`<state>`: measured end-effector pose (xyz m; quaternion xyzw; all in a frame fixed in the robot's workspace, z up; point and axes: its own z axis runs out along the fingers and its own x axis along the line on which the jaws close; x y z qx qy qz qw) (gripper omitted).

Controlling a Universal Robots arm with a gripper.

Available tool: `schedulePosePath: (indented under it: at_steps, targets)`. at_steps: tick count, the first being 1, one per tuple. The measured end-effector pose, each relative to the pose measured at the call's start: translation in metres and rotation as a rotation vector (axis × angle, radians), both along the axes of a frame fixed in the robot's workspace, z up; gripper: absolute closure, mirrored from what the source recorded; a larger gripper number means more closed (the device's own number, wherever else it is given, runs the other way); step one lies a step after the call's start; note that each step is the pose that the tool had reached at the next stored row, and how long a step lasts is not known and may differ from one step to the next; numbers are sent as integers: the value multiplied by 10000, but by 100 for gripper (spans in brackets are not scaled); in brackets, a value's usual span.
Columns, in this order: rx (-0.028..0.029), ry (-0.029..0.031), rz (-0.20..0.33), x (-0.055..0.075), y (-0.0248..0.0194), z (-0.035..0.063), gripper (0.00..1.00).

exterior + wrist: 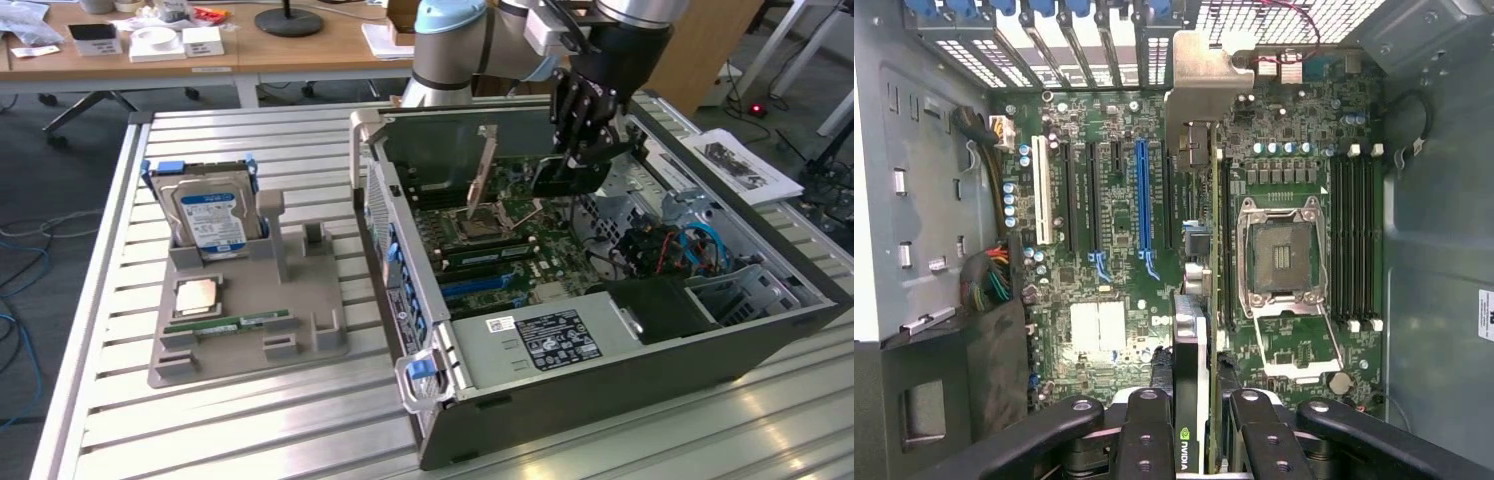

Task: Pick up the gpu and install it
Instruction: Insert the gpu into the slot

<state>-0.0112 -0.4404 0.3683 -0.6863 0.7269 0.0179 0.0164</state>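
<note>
My gripper hangs over the open computer case, shut on the gpu, a black card held above the green motherboard. In the wrist view the gpu is seen edge-on between the black fingers, and its silvery end bracket points toward the case's rear slot openings. It hovers next to the CPU socket, off to one side of the long blue expansion slot. The card is clear of the board.
A grey holder on the slatted table carries an upright hard drive with a blue label, a processor chip and a green memory stick. Blue cables sit at the case's right end and a power supply lies along its near side.
</note>
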Motion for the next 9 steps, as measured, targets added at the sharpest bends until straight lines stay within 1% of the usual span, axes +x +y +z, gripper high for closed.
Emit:
schedulePosePath:
  at_steps: [7, 9]
  targets:
    - [2, -1, 0, -1, 0, -2, 73]
    - [5, -2, -1, -1, 0, -20, 73]
